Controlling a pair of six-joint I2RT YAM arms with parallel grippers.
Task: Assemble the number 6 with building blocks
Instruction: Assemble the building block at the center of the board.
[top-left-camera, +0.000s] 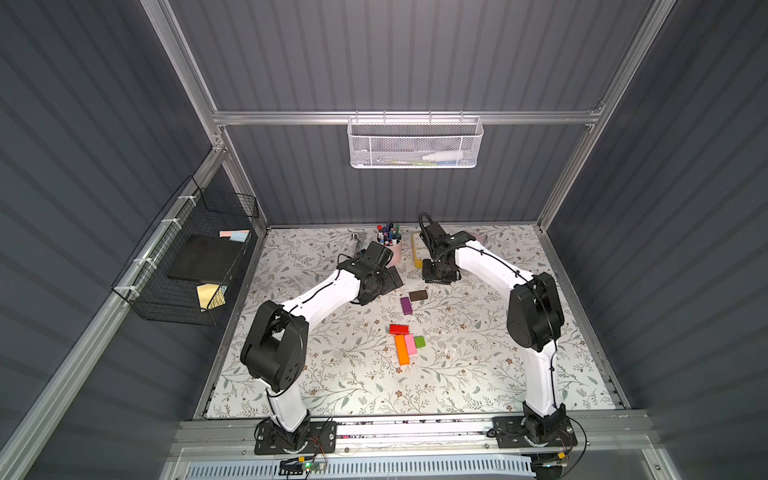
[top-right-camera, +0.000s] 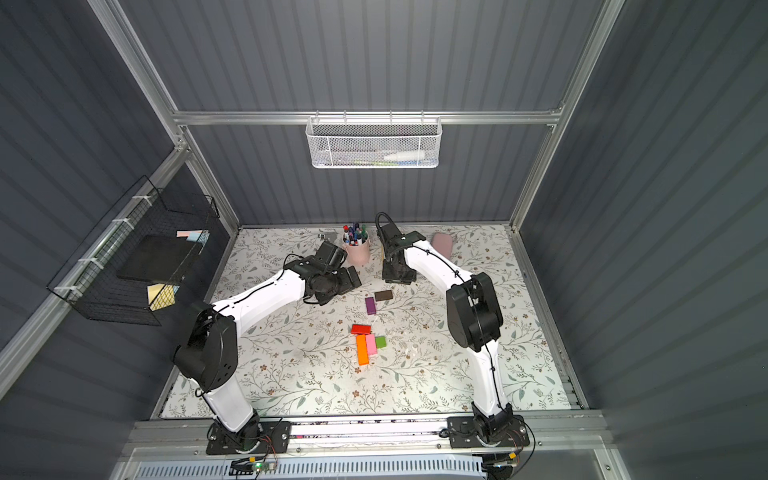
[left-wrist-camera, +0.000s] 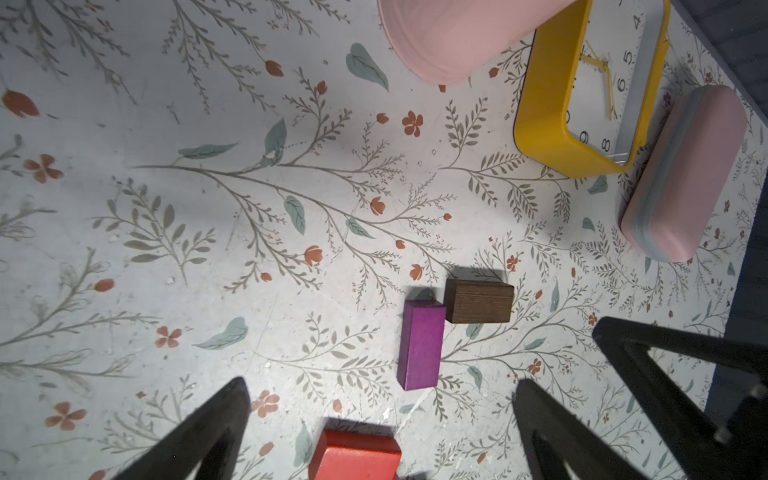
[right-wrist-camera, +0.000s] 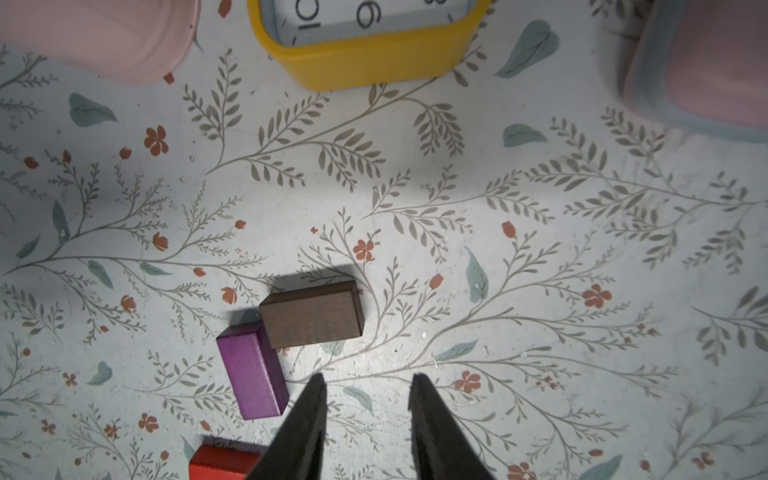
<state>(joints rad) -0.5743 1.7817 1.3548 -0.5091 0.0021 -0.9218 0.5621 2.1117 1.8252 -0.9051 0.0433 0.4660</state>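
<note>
1. While neither hand holds anything, the building blocks (top-left-camera: 406, 305) lie flat in two groups on the counter (top-left-camera: 340, 374).
2. Far group: purple block (right-wrist-camera: 253, 374) and brown block (right-wrist-camera: 313, 316), touching at one corner and set roughly at right angles; both lie just ahead of the hands.
3. Near group, closer to the robot's base: orange block (top-left-camera: 402, 350) and pink block (top-left-camera: 410, 344) side by side and touching; green cube (top-left-camera: 419, 342) against the pink block's other side; red block (top-left-camera: 399, 329) laid crosswise at their far ends; judged the start of the figure.
4. Left hand (left-wrist-camera: 378, 385): jaws wide, empty, above the counter; the purple block sits just beside its centreline.
5. Right hand (right-wrist-camera: 368, 377): jaws narrow, a small gap showing, nothing between them; the purple block lies just to one side of its tips.
6. Handling, judged: blocks look solid, stiff and light; grain on the brown block suggests wood; painted faces look smooth and could slip under a weak pinch; no fragility expected.
7. Hold, judged: take a bar across its short width at mid-length, on the two long flat sides; the right hand would need to widen first; closing on the purple block near its far end risks nudging the brown block, so the middle or free end is preferred.
</note>
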